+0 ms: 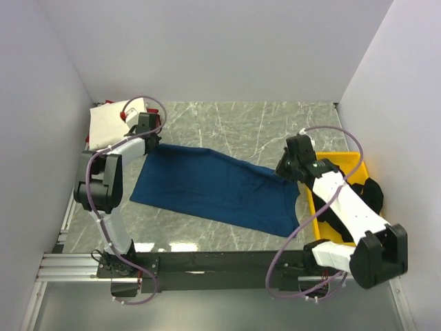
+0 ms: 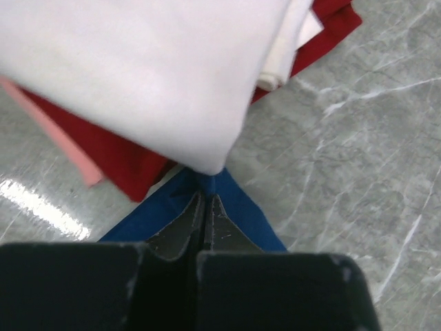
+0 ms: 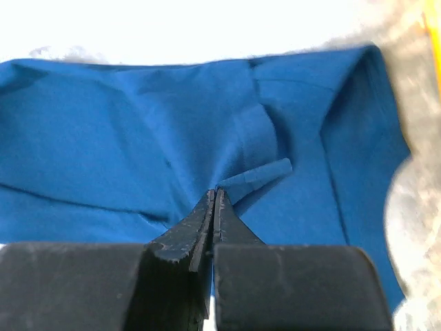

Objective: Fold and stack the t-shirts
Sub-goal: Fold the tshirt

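top view: the dark blue t-shirt (image 1: 213, 189) lies spread across the middle of the marble table (image 1: 275, 124), running from 10 o'clock to 4 o'clock. the left gripper (image 1: 153, 143) pinches its 10 o'clock corner, just beside the folded cream t-shirt (image 1: 110, 124). the right gripper (image 1: 282, 172) pinches its 3 o'clock edge beside the yellow tray (image 1: 341, 160), where a black t-shirt (image 1: 372, 193) is bunched. left wrist view: the jaws are pressed together on a point of blue cloth, with the cream tee lying on a red t-shirt (image 2: 117, 162) at 12 o'clock. right wrist view: the jaws are together on a small ridge of blue fabric. to do this step well, i'd judge both arms should lift evenly, hold the span taut and travel together, so the fold lands square and neither pinch slips.
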Action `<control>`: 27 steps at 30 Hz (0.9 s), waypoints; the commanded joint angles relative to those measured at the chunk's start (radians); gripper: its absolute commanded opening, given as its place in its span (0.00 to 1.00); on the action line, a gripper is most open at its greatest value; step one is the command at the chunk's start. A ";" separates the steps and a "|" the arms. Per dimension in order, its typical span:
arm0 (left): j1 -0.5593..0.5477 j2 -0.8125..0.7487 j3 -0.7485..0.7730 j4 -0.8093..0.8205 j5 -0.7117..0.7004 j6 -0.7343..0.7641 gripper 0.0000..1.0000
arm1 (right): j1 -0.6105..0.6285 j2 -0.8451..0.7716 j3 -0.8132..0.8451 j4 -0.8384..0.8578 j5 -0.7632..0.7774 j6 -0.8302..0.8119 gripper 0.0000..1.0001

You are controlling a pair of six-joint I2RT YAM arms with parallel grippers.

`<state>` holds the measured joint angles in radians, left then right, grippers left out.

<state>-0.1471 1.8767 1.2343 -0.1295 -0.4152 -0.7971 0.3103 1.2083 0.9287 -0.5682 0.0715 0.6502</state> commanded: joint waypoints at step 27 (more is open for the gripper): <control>0.066 -0.156 -0.234 0.175 0.006 -0.027 0.01 | 0.009 -0.440 -0.329 -0.071 -0.029 0.039 0.00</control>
<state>-0.0883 1.7561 1.0256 0.0025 -0.4110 -0.8082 0.3119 0.8062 0.6132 -0.6231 0.0360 0.6827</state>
